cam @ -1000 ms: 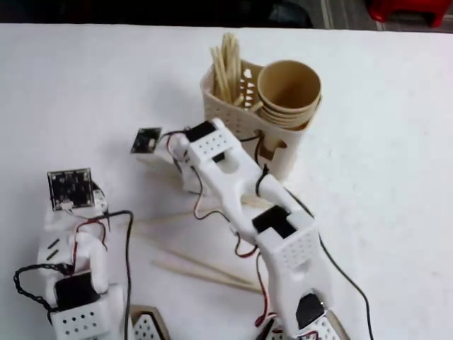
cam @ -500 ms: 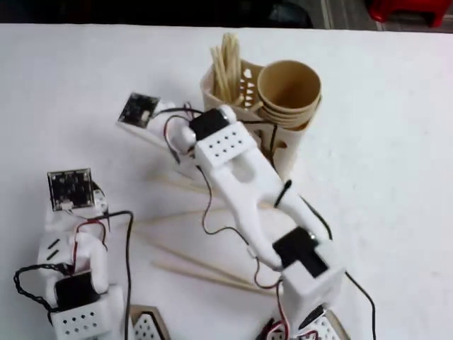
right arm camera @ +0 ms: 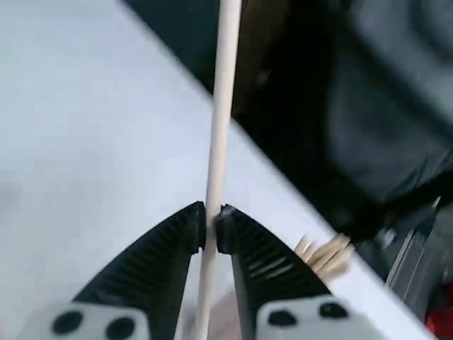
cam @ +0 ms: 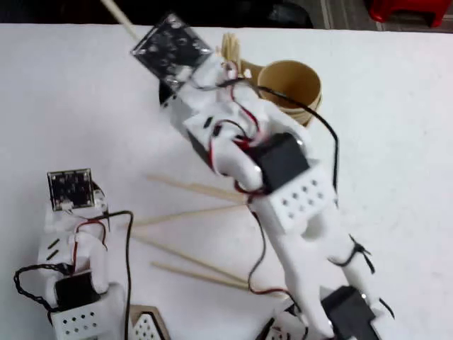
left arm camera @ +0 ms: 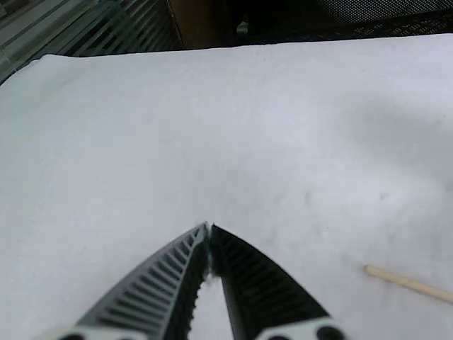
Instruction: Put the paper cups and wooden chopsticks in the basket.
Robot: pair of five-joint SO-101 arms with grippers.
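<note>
Chopstick [right arm camera: 219, 106], a pale round wooden stick, was clamped between the black ridged jaws of the right tool [right arm camera: 210, 212], which were drawn narrow onto it, up above the white counter [cam: 396, 142] and just beside the cream perforated plastic basket [cam: 245, 69]. Its long axis ran on a slant rather than upright. The free length reached well past the jaw tips and pointed away from the basket, toward the counter's far edge.

A stack of tan paper cups [cam: 290, 81] and a standing bundle of wooden chopsticks [cam: 230, 46] were in the basket. Several loose wooden chopsticks [cam: 191, 188] lay flat on the counter on the basket's near side. The left tool [left arm camera: 210, 230] sat well apart from the basket, its black jaws closed on nothing over bare counter.

The thin round stick, pinched across only a small part of its length, looked liable to pivot or slide in the jaws and fall back to the counter. Pointing away as it did, it would likely need turning nearer to upright over the basket. A swing of that long free end could strike the bundle or the cups' rim, or miss the opening.
</note>
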